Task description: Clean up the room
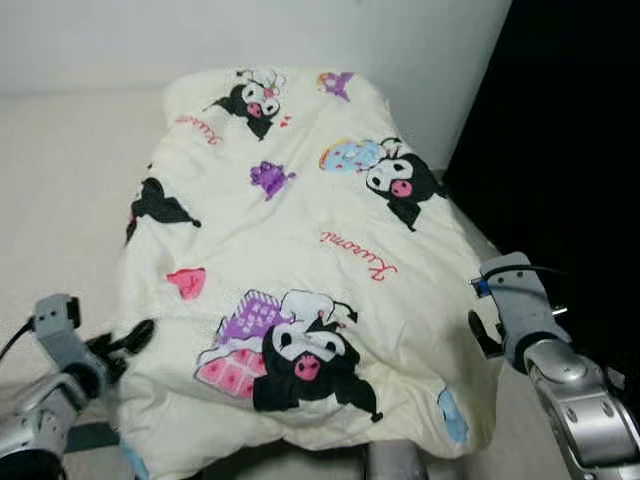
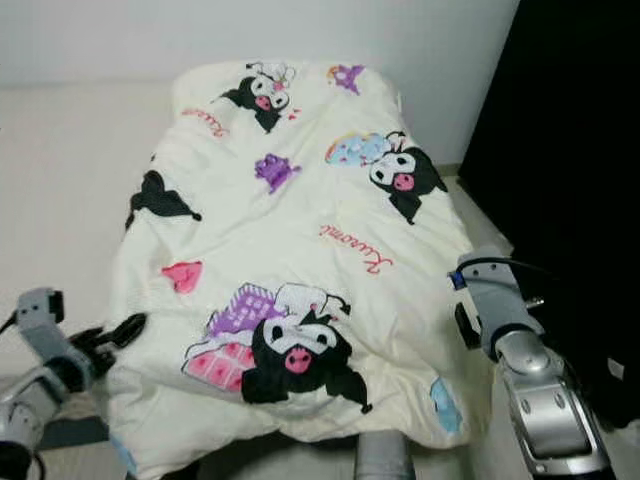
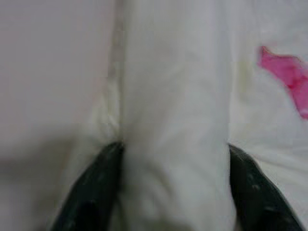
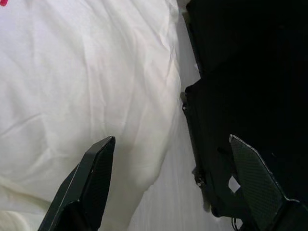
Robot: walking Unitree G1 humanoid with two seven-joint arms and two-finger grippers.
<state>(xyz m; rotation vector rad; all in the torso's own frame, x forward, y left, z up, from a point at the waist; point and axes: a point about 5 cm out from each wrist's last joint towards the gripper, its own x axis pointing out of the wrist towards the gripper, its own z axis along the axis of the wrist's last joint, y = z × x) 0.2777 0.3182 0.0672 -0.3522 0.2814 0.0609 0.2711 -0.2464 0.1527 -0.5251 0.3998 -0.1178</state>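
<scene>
A home bedroom: a cartoon-print duvet (image 1: 300, 260) spread over a bed (image 1: 60, 180).

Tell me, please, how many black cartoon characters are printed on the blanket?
4 on the blanket: far end, right side, left edge, near end. Folds may hide others.

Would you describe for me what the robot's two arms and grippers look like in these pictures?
Both arms are silver metal with grey wrist blocks. The left gripper has long black fingers and a thin black cable at its wrist. The right gripper has flat, dark, faintly textured fingers, a blue tab and a black cable.
</scene>
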